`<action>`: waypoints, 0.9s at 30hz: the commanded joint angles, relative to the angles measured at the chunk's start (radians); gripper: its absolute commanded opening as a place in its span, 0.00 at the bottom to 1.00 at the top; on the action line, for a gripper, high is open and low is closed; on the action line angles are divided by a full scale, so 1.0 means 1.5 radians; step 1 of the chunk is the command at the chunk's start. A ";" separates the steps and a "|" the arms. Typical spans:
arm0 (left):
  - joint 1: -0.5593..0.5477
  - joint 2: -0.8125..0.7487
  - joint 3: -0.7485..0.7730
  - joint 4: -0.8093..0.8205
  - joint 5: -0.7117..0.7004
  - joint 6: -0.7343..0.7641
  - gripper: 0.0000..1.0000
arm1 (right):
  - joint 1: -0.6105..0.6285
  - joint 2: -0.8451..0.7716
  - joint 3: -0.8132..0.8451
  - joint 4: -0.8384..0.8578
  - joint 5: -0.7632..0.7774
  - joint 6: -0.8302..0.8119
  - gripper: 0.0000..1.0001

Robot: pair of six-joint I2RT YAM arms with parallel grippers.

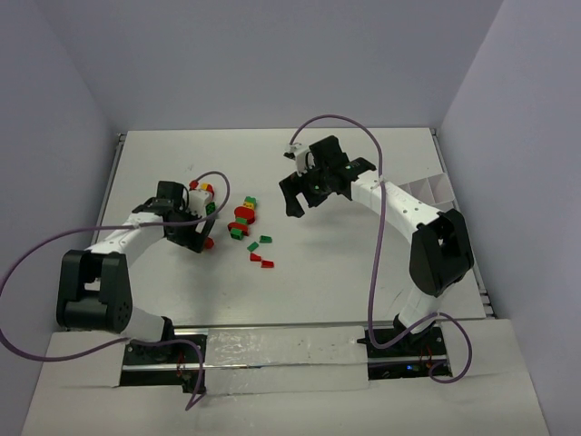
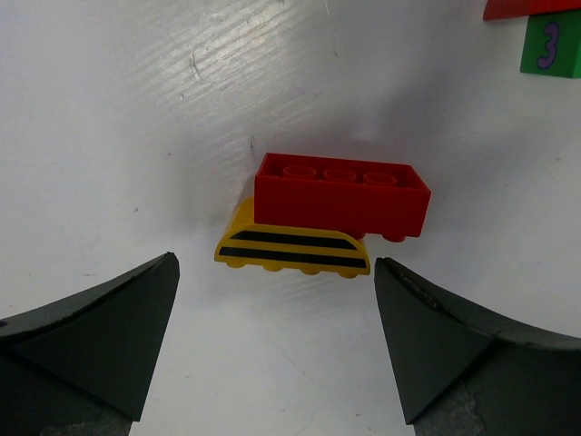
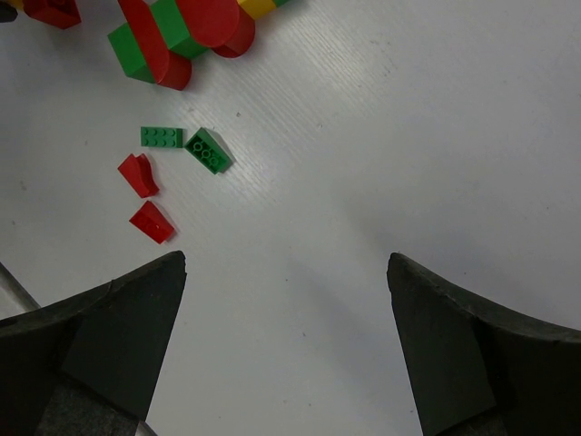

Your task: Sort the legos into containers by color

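The legos lie left of the table's middle: a stacked red, green and yellow cluster (image 1: pixel 241 218) with small green (image 1: pixel 266 240) and red (image 1: pixel 267 264) bricks near it. My left gripper (image 1: pixel 201 222) is open and low over the table. In the left wrist view a red brick (image 2: pixel 340 193) rests against a yellow arched piece with black stripes (image 2: pixel 292 248), just ahead of the left gripper (image 2: pixel 275 263). My right gripper (image 1: pixel 313 193) hangs open right of the cluster, nothing between its fingers (image 3: pixel 286 258). The white containers (image 1: pixel 434 188) sit at the right, partly hidden by the right arm.
The right wrist view shows two green bricks (image 3: pixel 210 150), two red slopes (image 3: pixel 138 174) and the stacked cluster (image 3: pixel 172 36) at upper left. A green brick marked 3 (image 2: pixel 551 45) lies at the left wrist view's top right. Purple cables loop over both arms.
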 commanded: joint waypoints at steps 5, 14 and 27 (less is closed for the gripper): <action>-0.004 0.037 0.013 0.050 0.029 0.003 0.98 | -0.001 0.005 0.026 -0.005 0.002 0.001 0.99; -0.003 0.053 0.009 0.055 0.033 0.002 0.88 | -0.002 0.006 0.028 -0.008 0.004 -0.001 0.99; -0.004 0.032 0.008 0.046 0.035 0.002 0.64 | -0.002 0.003 0.030 -0.007 -0.008 0.013 0.99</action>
